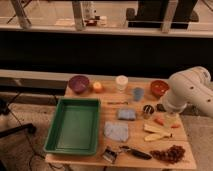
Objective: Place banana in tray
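Tray [75, 125] left on table [186, 142], bowl [78, 83] behind; gripper [170, 116] right, by banana [152, 129].

Nothing can be read here: no text, label, brand, number or sign. The tray [75, 101] is plain green. The white cup [121, 82], the blue cup [138, 93], the purple bowl [79, 83] and the orange bowl [159, 88] show no legible mark, and neither does the bench [112, 98]. The white arm [187, 90] carries no lettering that can be made out. The claw [170, 118] sits at the arm's lower end, well above the right side of the bench, and nothing readable shows on it.
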